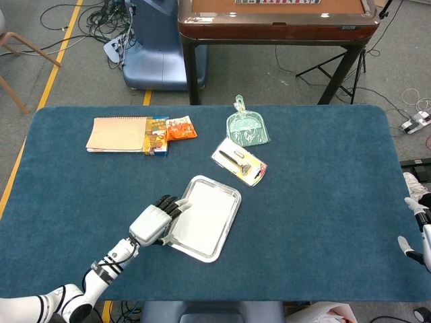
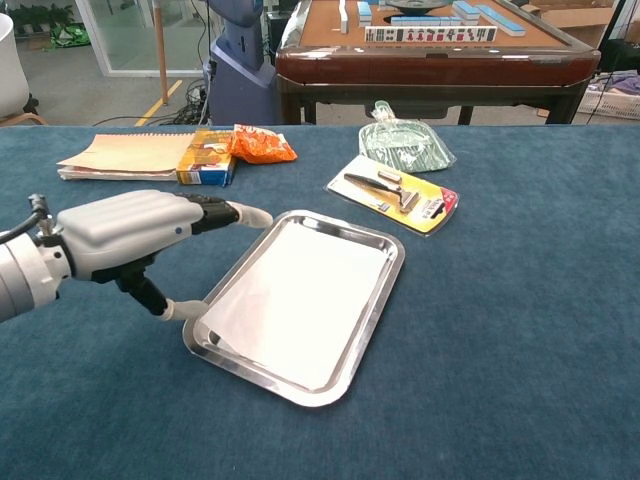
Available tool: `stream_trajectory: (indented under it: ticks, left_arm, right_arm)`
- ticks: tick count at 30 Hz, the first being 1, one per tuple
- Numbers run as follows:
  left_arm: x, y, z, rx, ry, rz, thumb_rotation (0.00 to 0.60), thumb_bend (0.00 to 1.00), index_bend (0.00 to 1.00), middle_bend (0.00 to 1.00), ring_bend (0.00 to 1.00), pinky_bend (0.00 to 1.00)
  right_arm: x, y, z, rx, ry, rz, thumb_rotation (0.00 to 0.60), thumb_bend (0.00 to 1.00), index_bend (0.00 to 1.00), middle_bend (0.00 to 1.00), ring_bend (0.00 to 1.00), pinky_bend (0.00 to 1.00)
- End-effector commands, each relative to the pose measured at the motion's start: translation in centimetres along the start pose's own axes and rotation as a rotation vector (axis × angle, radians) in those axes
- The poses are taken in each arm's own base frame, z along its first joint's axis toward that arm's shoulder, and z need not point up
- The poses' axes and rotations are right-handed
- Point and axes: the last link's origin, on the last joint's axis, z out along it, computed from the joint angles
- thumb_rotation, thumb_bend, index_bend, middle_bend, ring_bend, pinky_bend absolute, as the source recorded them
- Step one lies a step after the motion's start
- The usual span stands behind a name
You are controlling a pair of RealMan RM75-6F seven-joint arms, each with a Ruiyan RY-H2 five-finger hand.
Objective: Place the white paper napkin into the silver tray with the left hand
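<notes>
Blue-cloth surface (image 1: 316, 202): white paper napkin (image 2: 300, 300) lies flat inside silver tray (image 2: 392, 282). Left hand (image 2: 125, 232) beside tray's left rim, fingers apart, empty. Napkin looks light, limp, tearable; pinch a corner.

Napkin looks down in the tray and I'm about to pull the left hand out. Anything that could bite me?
The left hand hangs at the silver tray rim, thumb near its corner: a careless pull could nudge the tray. The white paper napkin lies loose and light, so a brushing fingertip might drag it out.
</notes>
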Motion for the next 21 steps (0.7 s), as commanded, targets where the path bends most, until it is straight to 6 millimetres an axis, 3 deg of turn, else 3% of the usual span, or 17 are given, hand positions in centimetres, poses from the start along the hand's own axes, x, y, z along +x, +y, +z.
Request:
stream_trajectory:
  ticks: [1, 10, 21]
  left_arm:
    - [0.9, -0.6, -0.5, 0.034, 0.026, -0.010, 0.600, 0.25, 0.03, 0.09, 0.08, 0.07]
    - [3.0, -4.1, -2.9, 0.214, 0.121, -0.036, 0.600, 0.24, 0.18, 0.09, 0.09, 0.08]
    - [4.2, -9.6, -8.5, 0.481, 0.190, -0.044, 0.600, 0.24, 0.25, 0.09, 0.10, 0.07]
  right_arm:
    - [0.0, 0.0, 0.0, 0.001, 0.001, 0.001, 0.600, 0.28, 0.17, 0.26, 0.21, 0.28]
    - [0.2, 0.0, 0.1, 0.009, 0.003, -0.011, 0.600, 0.28, 0.19, 0.26, 0.21, 0.28]
    - [0.3, -0.2, 0.5, 0.026, -0.003, -0.017, 0.600, 0.28, 0.20, 0.26, 0.21, 0.28]
